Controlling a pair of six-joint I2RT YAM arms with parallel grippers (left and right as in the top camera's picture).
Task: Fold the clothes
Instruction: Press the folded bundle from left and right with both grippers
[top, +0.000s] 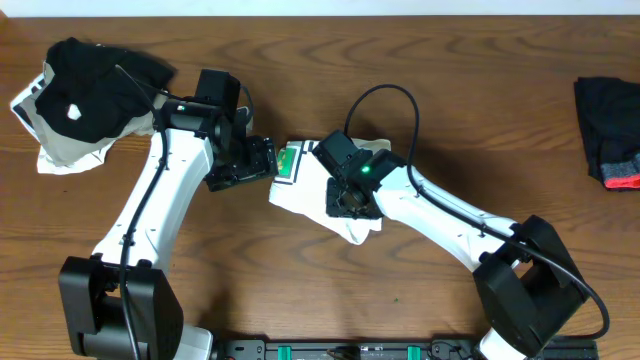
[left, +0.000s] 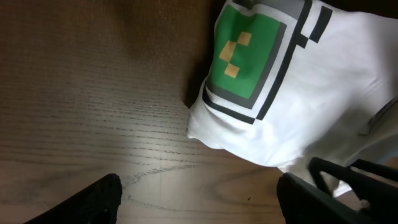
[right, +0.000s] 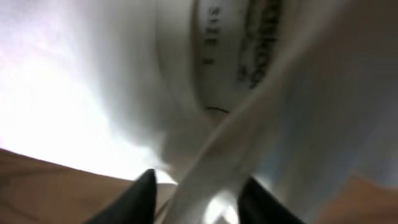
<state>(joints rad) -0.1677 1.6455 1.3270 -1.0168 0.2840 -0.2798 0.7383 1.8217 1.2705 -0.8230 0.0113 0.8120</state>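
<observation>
The T-shirt (top: 300, 197), already bundled small, is pinned beneath the right gripper (right: 199, 182), a white fold between its closing fingers. The left gripper (left: 199, 186) is held wide apart, empty, just short of the green mark (left: 245, 53). A closing fold is judged nearly in hand; that near edge should be taken next.

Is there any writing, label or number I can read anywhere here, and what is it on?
"SIZE", then one character too blurred to read: printed inside the white cotton T-shirt, right wrist view.
Beside it, darker print: too blurred to read.
On the same shirt, green pixel square print: a picture, no letters.
Nothing else readable.
</observation>
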